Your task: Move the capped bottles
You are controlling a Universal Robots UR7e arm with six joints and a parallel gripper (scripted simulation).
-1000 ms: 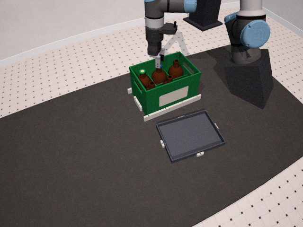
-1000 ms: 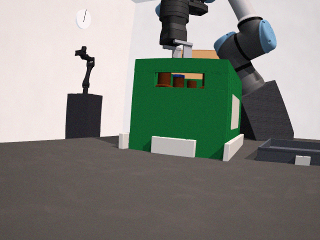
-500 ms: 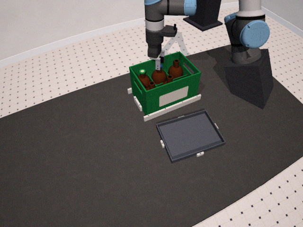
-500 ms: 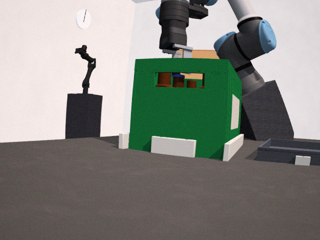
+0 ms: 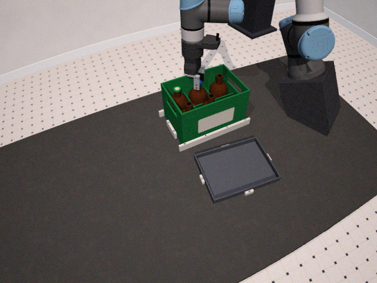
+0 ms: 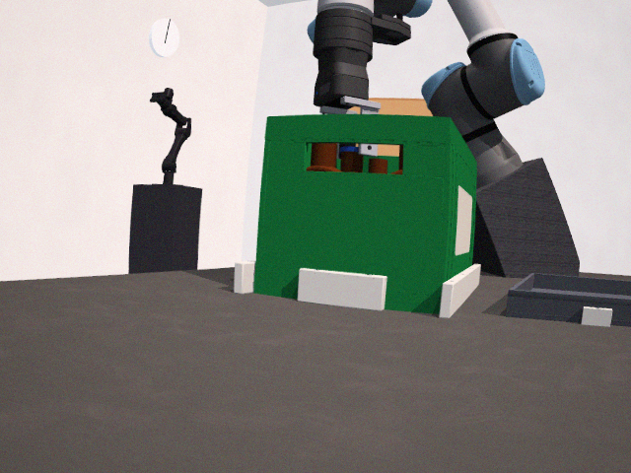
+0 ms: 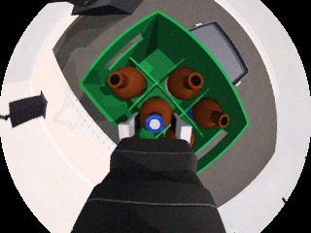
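On the dark grey matte table top (image 5: 91, 183), ringed by cream dotted floor tiles (image 5: 91, 76) and pale walls, stands the green plastic divided crate (image 5: 212, 117), hemmed by white stop blocks (image 6: 341, 289). Inside the crate, the two-finger gripper (image 7: 155, 131), fully open and holding nothing, straddles the blue-capped brown bottle (image 7: 154, 122); a green-capped brown bottle (image 5: 177, 91) stands at the crate's left corner. Just in front of the crate lies the shallow dark grey rectangular tray (image 5: 275, 170), with bare table beyond it.

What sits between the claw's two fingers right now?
In the wrist view, the blue-capped bottle stands between the open claw's fingers, unclamped. In the exterior view, a fingertip shows beside the blue cap through the crate's handle slot.
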